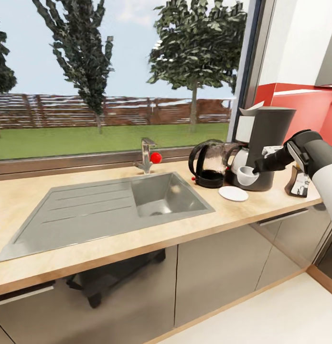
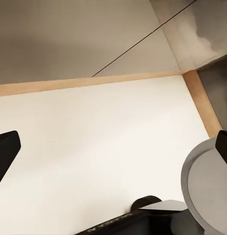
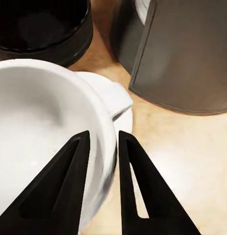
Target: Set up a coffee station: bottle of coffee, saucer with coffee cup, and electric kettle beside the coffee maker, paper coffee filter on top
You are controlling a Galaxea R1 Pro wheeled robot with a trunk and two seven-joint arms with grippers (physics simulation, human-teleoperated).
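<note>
The right gripper pinches the coffee cup by its rim above the saucer, beside the coffee maker — a thin hold; lowered off-centre, it could tip.

The kitchen countertop (light wood-grain) bears the electric kettle, coffee maker, saucer and bottle of coffee.

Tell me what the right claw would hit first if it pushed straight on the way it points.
Holding the small white rounded cup by its rim, the right claw points down at the flat white saucer on the tan wood-grain countertop. The cup would likely meet the saucer first; depth is unclear.
</note>
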